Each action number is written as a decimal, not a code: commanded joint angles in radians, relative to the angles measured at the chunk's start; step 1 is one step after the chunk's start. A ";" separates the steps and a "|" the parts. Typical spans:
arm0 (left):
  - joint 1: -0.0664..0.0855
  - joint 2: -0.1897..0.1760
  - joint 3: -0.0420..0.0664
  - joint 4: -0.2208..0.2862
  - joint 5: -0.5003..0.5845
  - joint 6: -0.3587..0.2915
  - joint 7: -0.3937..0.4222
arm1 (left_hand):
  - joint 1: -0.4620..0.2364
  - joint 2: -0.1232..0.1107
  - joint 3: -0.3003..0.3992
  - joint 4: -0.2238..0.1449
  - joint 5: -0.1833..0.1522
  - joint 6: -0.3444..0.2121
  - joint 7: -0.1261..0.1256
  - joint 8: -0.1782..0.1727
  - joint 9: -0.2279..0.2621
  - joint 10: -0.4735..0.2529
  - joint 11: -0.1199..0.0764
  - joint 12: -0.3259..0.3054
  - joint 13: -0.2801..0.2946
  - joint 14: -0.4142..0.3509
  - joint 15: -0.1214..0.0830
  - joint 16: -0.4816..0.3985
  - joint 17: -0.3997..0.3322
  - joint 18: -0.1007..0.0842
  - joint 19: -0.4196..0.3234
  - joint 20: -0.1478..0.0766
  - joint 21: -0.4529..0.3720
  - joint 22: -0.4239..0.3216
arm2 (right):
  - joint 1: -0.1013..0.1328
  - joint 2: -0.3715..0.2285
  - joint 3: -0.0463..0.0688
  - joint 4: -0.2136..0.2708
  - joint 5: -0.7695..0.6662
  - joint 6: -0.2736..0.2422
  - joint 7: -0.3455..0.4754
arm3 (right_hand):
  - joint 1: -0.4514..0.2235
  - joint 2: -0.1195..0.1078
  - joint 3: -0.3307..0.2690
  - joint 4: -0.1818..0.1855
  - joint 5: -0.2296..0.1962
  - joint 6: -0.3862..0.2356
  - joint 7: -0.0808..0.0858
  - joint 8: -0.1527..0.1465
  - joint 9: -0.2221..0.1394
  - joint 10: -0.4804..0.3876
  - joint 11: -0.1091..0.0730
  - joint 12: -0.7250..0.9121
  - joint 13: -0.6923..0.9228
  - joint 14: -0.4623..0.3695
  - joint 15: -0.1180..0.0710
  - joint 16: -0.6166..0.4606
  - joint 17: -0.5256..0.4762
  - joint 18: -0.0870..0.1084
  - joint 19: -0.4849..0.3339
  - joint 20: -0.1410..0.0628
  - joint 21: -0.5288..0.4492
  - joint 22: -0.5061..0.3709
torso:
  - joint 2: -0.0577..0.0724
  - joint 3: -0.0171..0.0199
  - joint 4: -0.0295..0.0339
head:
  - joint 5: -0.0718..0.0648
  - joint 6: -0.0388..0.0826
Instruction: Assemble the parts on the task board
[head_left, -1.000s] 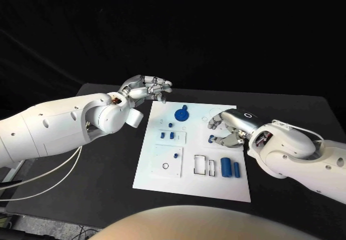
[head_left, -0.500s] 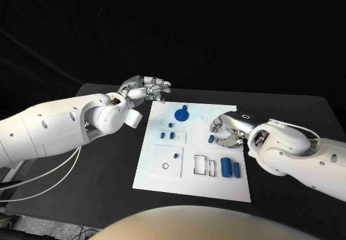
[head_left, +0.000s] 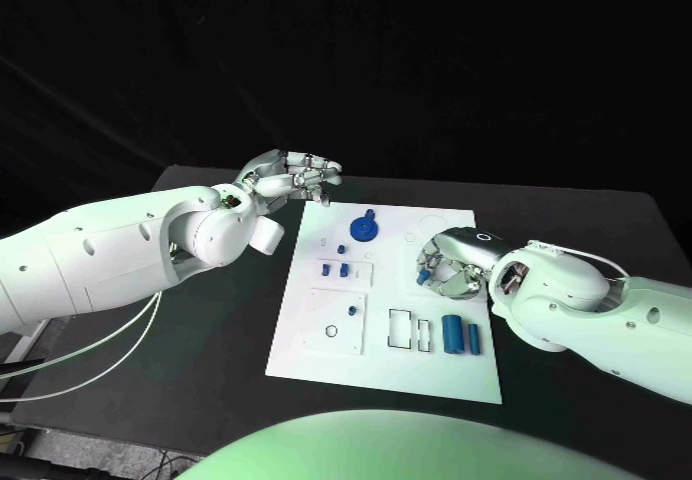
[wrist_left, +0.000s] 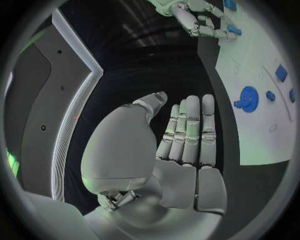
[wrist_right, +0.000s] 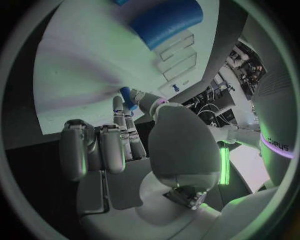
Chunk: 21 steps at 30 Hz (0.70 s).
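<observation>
Right robot hand (head_left: 450, 268) is low over task board (head_left: 382, 370), fingers curled round a small blue part (head_left: 424, 277) at board's right side, prob. to seat it. Left robot hand (head_left: 296, 175) hovers off board's far left corner, fingers loosely curled, holding nothing, clear of the work.

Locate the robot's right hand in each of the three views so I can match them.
Head view: the right hand is over the right side of the task board.
Left wrist view: the right hand is beyond the left hand, reaching onto the board.
Right wrist view: the right hand fills the circle's middle.
Shared landmark: the small blue part at its fingertips.
</observation>
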 joint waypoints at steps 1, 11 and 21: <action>0.001 0.001 0.001 0.002 -0.001 0.016 0.005 | -0.001 -0.010 0.006 -0.002 0.001 -0.008 0.001 0.003 0.000 -0.008 0.001 0.004 -0.001 0.001 0.001 -0.004 -0.001 0.010 0.005 -0.001 -0.007 -0.002 | -0.004 0.007 0.000 -0.001 -0.007 0.009 0.005 | 0.002 0.011 0.009 0.000 -0.006 0.010 -0.001 0.003 0.001 0.008 -0.001 -0.003 -0.002 0.043 -0.009 0.007 0.001 -0.005 0.027 -0.006 0.008 0.209 | 0.000 0.0009 -0.0003 | 0.001 0.000; 0.001 0.000 0.001 0.002 -0.002 0.017 0.003 | -0.001 -0.010 0.007 -0.002 0.001 -0.008 0.001 0.004 0.000 -0.008 0.001 0.004 -0.001 0.001 0.001 -0.004 -0.001 0.010 0.005 -0.001 -0.007 -0.002 | -0.008 0.021 -0.001 -0.010 -0.013 0.000 -0.009 | -0.002 0.007 0.016 0.002 -0.006 0.011 0.000 0.004 0.001 0.017 -0.001 -0.006 -0.002 0.043 -0.010 0.007 0.000 -0.008 0.032 -0.007 0.020 0.213 | 0.000 -0.0004 0.0002 | 0.001 0.000; 0.001 -0.001 0.001 0.003 -0.002 0.017 0.002 | -0.001 -0.010 0.007 -0.002 0.001 -0.008 0.001 0.004 0.000 -0.008 0.001 0.004 -0.001 0.001 0.001 -0.004 -0.001 0.010 0.005 -0.001 -0.007 -0.002 | -0.009 0.022 -0.001 -0.011 -0.027 -0.028 -0.016 | 0.016 0.036 0.065 0.002 -0.037 0.071 -0.021 0.042 0.024 0.075 -0.021 0.000 0.007 0.044 -0.025 0.009 0.001 -0.012 0.041 -0.019 0.043 0.219 | -0.001 0.0001 0.0002 | 0.000 0.000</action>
